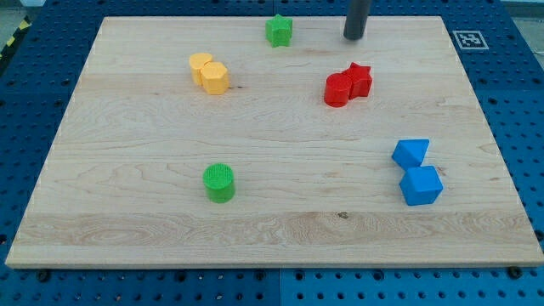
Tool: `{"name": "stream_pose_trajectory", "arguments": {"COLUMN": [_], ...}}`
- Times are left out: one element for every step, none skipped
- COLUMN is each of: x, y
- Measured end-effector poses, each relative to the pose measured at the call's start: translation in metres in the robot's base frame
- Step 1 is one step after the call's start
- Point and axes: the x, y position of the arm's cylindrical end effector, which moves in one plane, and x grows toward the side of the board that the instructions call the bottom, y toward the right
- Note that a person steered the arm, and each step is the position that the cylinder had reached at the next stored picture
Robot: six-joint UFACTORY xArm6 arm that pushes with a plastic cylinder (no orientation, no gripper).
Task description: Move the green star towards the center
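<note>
My tip (354, 38) is resting at the top of the bench (127, 212), right of centre, with the rod running up out of the view. The arm is carrying no pincer, so there is no pincer state to report: the rod is simply ending in a blunt dark end.

The green star (279, 30) is sitting near the top edge of the bench, on the view's middle line. It is lying to the left of my tip, near it but clearly apart; bare wood is showing between the two. The star is standing well above the centre of the bench.

The red star (359, 79) and the red cylinder (337, 89) are sitting below my tip, touching each other, the cylinder on the left and slightly lower.

Two yellow blocks are sitting at upper left, touching: one (201, 66) at upper left of the pair, a hexagonal one (215, 78) at lower right. The shape of the first is not clearly showing.

The green cylinder (219, 182) is standing alone at lower left of centre, well apart from every other block.

At the right, the blue cube (421, 184) is sitting below a second blue block (410, 153), an angular one, the two touching or nearly so.
</note>
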Motion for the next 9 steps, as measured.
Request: {"name": "stream_pose_trajectory", "arguments": {"x": [-0.018, -0.017, -0.01, 0.022, 0.03, 0.03, 0.03, 0.011, 0.016], "y": [-0.049, -0.104, -0.107, -0.107, -0.107, -0.107, -0.124, -0.149, -0.155]}}
